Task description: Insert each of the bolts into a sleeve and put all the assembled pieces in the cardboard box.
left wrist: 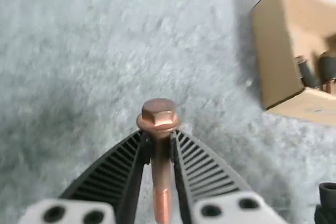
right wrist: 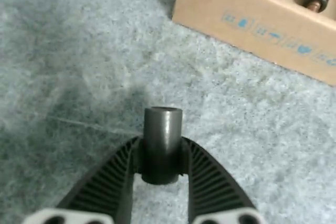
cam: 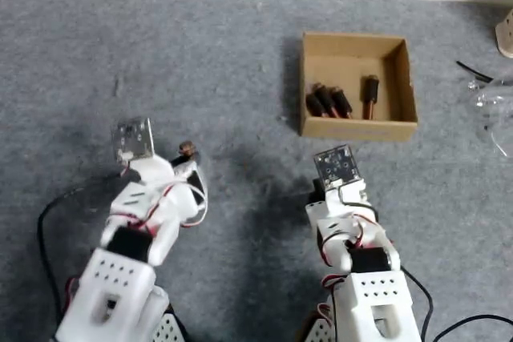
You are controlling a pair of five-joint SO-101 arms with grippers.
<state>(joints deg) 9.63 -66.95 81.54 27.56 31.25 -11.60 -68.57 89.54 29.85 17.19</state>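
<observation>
grey felt covers the desk [cam: 200, 62]. left gripper [left wrist: 160, 140] fingers clamp a copper hex-head bolt [left wrist: 158, 116]; right gripper [right wrist: 161, 149] fingers clamp a dark tubular sleeve [right wrist: 163, 129], cardboard box [right wrist: 252, 22] beyond them.

A grey felt-covered table [cam: 160, 54] carries the open cardboard box [cam: 357, 129].

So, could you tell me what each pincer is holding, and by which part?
The left pincer grips a bolt by its shank, under the head; the right pincer grips a sleeve by the half nearer the wrist.
</observation>
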